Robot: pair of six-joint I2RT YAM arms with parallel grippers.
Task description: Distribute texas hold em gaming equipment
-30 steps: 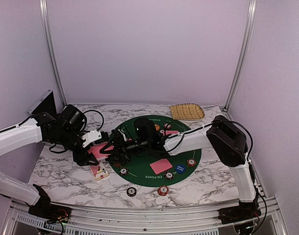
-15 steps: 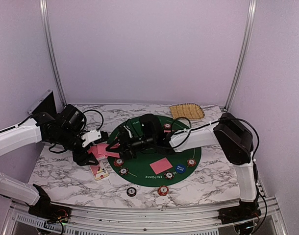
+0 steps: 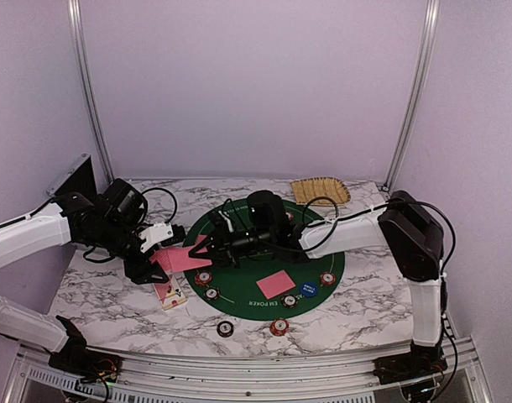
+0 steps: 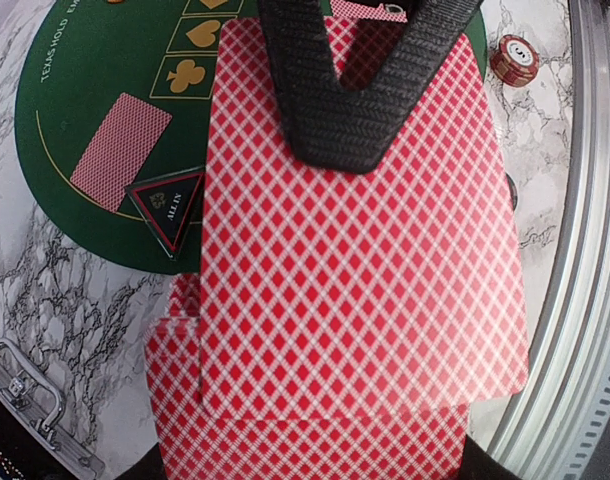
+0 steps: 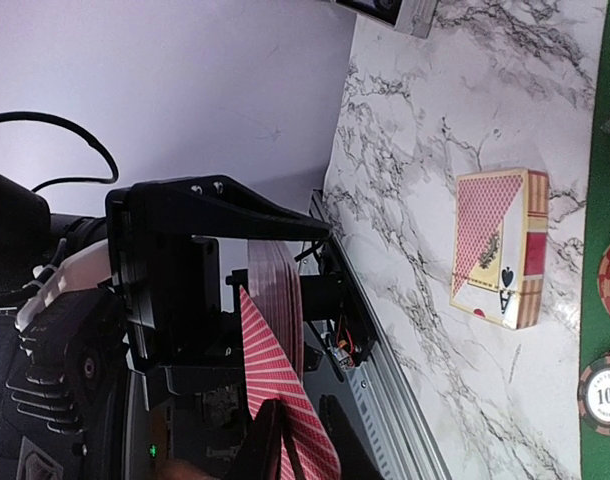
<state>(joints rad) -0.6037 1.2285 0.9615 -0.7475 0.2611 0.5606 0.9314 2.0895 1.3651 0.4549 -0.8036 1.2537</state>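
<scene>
My left gripper (image 3: pixel 154 252) is shut on a deck of red-backed playing cards (image 4: pixel 355 330), held above the left edge of the green mat (image 3: pixel 239 277). My right gripper (image 3: pixel 201 249) has its black fingers (image 4: pixel 355 110) pinched on the top card (image 5: pixel 270 390), which sticks out of the deck edge-on in the right wrist view. Two cards lie face down on the mat. A black-triangle marker (image 4: pixel 170 205) and a blue button (image 3: pixel 307 288) also lie on the mat. Poker chips (image 3: pixel 204 278) (image 3: pixel 327 279) sit near the mat's rim.
A card box (image 3: pixel 170 294) lies on the marble just left of the mat. Two chips (image 3: pixel 226 329) (image 3: pixel 279 327) rest on the marble in front of it. A tan woven tray (image 3: pixel 320 191) stands at the back right. The metal front rail (image 4: pixel 585 250) runs close by.
The right gripper has closed on the top card of the deck, and its arm has shifted a little to the right. The left arm has stayed still.
</scene>
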